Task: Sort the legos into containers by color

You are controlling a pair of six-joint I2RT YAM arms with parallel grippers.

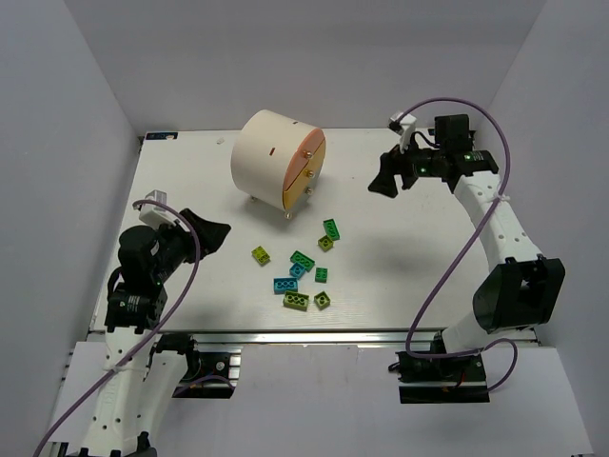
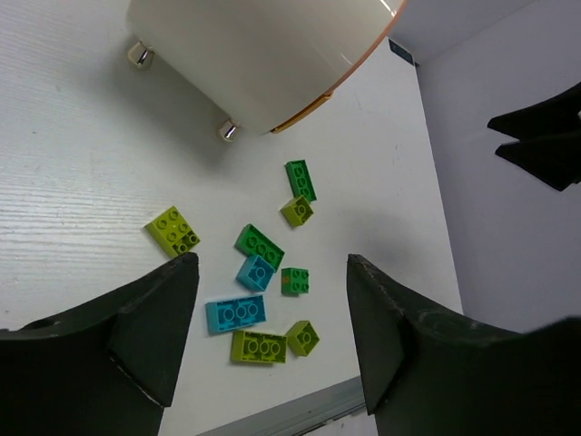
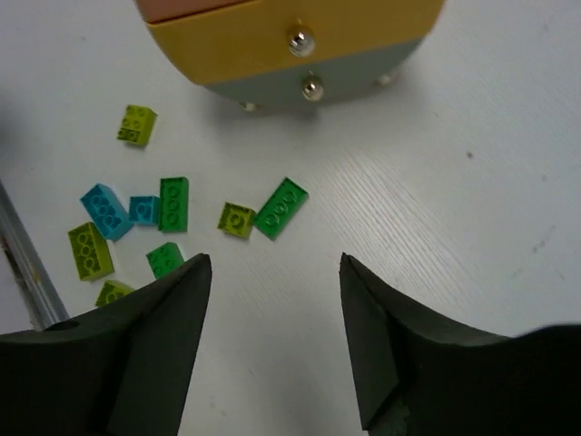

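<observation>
Both tools are spread wide and carry nothing: the left tool (image 1: 211, 234) hangs over the left side of the tabletop (image 1: 190, 181), aimed to the right, and the right tool (image 1: 384, 177) hangs over the far right side, aimed to the left. Between them, toward the near edge, the legos (image 1: 300, 269) lie loose in one scattered group, touching neither tool. From the left tool the group lies to the right. Its closest piece is a lone yellow-green brick (image 1: 260, 254), set apart at the left of the group. From the right tool the group lies to the left and nearer the arm bases. Its closest piece is a dark green brick (image 1: 331, 228), whose long axis runs roughly from the near edge toward the drum (image 1: 271, 152). In the overhead view the left tool appears the nearer of the two to a brick (height above the surface cannot be judged). The drawers (image 3: 227, 41) face the right tool and appear closed, with the knobs (image 3: 297, 39) exposed. A drawer probably has to be pulled out before any brick can be deposited, and the right arm looks better placed for that.
</observation>
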